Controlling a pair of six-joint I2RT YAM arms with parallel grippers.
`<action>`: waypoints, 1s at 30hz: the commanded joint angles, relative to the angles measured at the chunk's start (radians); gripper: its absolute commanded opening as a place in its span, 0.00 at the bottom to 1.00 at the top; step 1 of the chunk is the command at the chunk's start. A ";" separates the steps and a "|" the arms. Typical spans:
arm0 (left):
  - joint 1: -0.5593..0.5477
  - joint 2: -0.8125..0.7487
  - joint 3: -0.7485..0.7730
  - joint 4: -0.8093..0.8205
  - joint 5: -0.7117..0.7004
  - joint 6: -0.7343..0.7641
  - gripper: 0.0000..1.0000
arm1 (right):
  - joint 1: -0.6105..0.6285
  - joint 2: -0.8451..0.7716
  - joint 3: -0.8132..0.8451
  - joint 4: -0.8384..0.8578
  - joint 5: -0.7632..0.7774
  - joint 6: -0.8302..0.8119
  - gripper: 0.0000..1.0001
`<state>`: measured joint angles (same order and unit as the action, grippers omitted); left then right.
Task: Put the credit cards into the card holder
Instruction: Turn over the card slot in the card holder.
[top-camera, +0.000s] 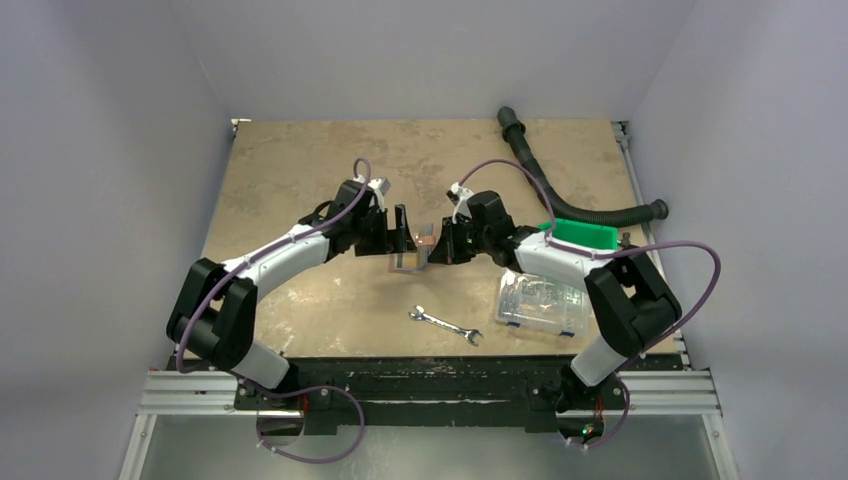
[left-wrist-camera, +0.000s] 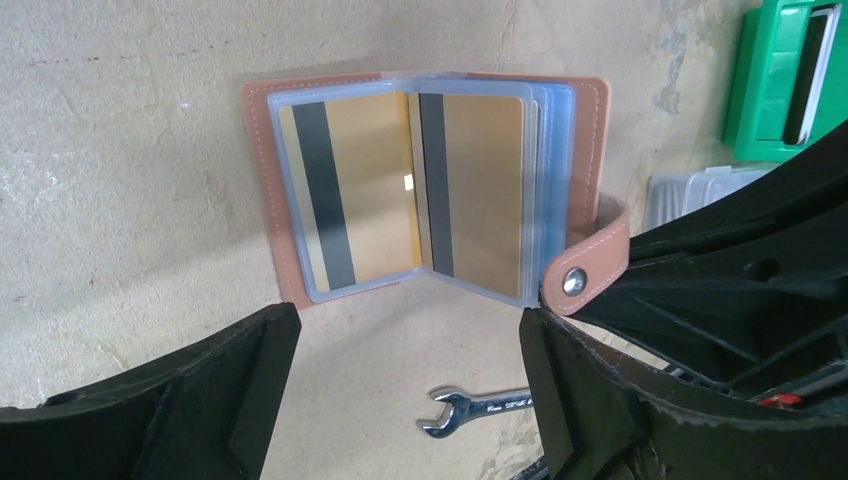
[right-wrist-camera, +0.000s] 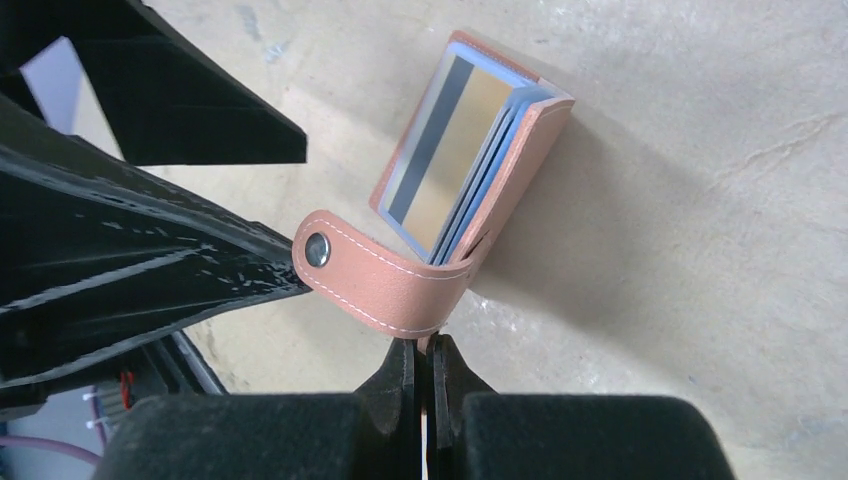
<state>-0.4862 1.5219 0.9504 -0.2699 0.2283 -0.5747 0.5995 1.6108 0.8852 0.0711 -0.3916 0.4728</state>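
The reddish-brown card holder (left-wrist-camera: 590, 150) is held open above the table, its clear sleeves fanned upward. Two gold cards, each with a dark stripe, sit inside the sleeves, one left (left-wrist-camera: 370, 190) and one right (left-wrist-camera: 485, 190). No light blue or grey-blue card shows outside the holder. My right gripper (right-wrist-camera: 425, 350) is shut on the holder's right cover edge under the snap strap (right-wrist-camera: 400, 285) and holds the holder raised. My left gripper (left-wrist-camera: 410, 330) is open and empty, just short of the holder's near edge. In the top view the two grippers, left (top-camera: 400, 228) and right (top-camera: 440, 245), face each other over the holder (top-camera: 408, 258).
A steel wrench (top-camera: 445, 326) lies near the front, also below the left fingers (left-wrist-camera: 480, 408). A clear plastic compartment box (top-camera: 540, 300) and a green bin (top-camera: 583, 236) stand on the right. A black corrugated hose (top-camera: 560, 195) curves along the back right.
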 joint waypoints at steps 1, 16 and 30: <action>0.011 -0.068 0.001 0.035 -0.008 -0.023 0.88 | 0.036 -0.024 0.100 -0.115 0.101 -0.065 0.00; 0.124 -0.135 -0.080 0.016 0.014 0.001 0.88 | 0.118 0.033 0.234 -0.255 0.231 -0.094 0.00; 0.118 0.016 -0.129 0.189 0.210 -0.066 0.60 | 0.079 0.038 0.123 -0.024 -0.021 -0.055 0.00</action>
<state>-0.3668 1.4635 0.8455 -0.2050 0.3164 -0.5922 0.7063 1.6516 1.0588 -0.1322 -0.2764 0.4004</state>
